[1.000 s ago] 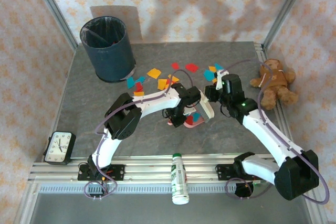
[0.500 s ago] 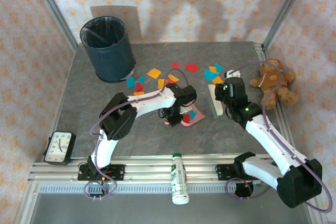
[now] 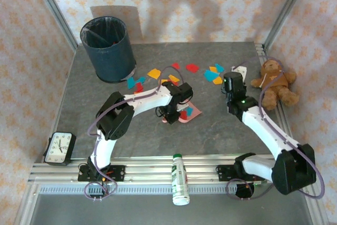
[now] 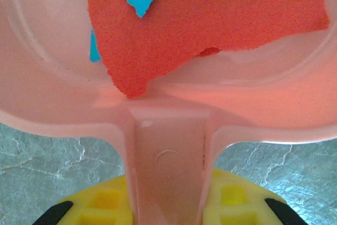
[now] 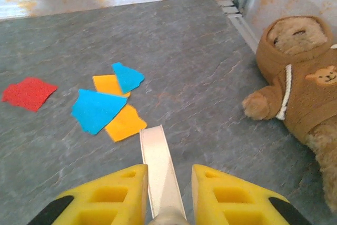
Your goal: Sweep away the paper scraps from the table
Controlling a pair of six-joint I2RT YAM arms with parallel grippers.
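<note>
Left wrist view: my left gripper point(image 4: 168, 206) was pinched narrow around the handle of the pale pink plastic dustpan point(image 4: 247, 114); a ragged red piece and a teal-blue one lay in its tray at the top of the frame.
Right wrist view: my right gripper point(image 5: 168, 188) was clamped tight on a flat cream-white strip point(image 5: 157, 154), which I took for the sweeper; its tip pointed up the frame.
Scraps: the small flat red, orange, yellow and teal-blue paper scraps point(image 5: 100, 109) lay loose on the dark grey stone-patterned table point(image 5: 184, 46), left of centre in the right wrist frame and just beyond the strip's tip. In the top view they were strung across the middle, above both grippers.
Pan: in the top view it sat flat on the table just below centre, well apart from the cluster on the right.
Bystanders: a brown teddy bear point(image 5: 305, 77) at the right edge; a dark blue round bin point(image 3: 108, 48) at upper left of the top view.
Step in hand: I judged the sweep part-done, with the sweeper lined up on the right-hand cluster.
Next move: it called for lowering the strip beyond those scraps and dragging them toward the pan's lip, with the pan held flat.
</note>
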